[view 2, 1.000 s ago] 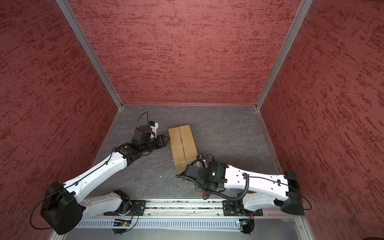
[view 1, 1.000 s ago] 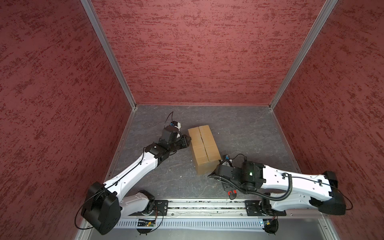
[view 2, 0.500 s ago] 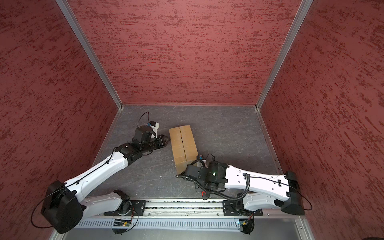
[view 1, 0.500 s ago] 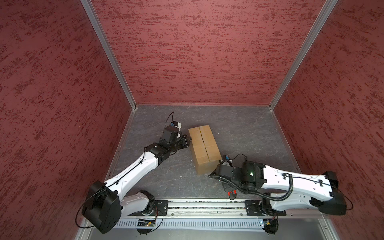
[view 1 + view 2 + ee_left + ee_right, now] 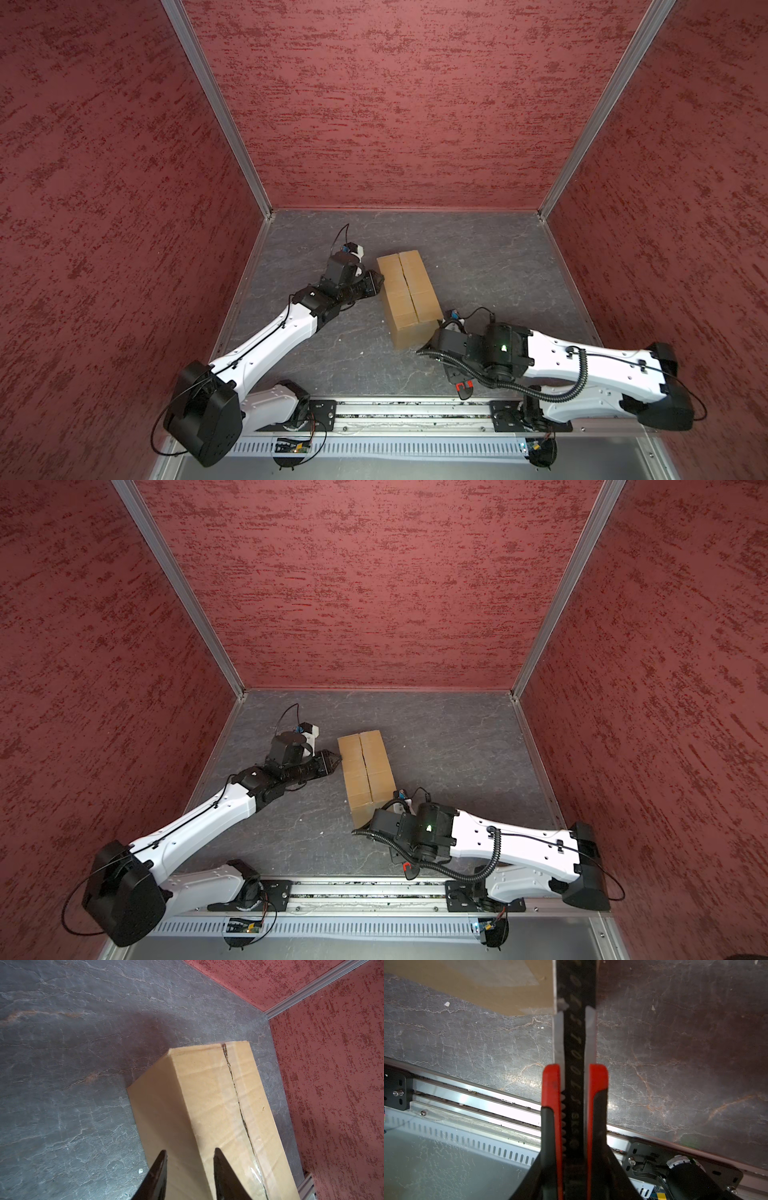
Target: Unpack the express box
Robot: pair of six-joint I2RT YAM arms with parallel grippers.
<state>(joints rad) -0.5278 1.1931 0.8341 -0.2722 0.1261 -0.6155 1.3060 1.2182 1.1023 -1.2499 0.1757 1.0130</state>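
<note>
**Sealed and Flanked on Both Sides**

Shows the express box (image 5: pixel 409 297) just below mid-frame in both top views, flat on the grey worktop (image 5: pixel 498 266), slanted from upper left to lower right, flaps shut along a taped centre seam. Places the left pincer (image 5: pixel 377 283) just beside the long side facing frame-left, near the upper end, with jaws narrowly parted and gripping nothing. Cannot tell whether touching cardboard. Puts the right pincer (image 5: pixel 571 1109) at the lower end of the box, mostly hidden beneath its own wrist from above. Seen from the wrist camera, clamped on a red-and-black utility knife (image 5: pixel 574 1043). Leaves the knife's far end just beside a bottom corner of the box; contact there impossible to judge.
</note>
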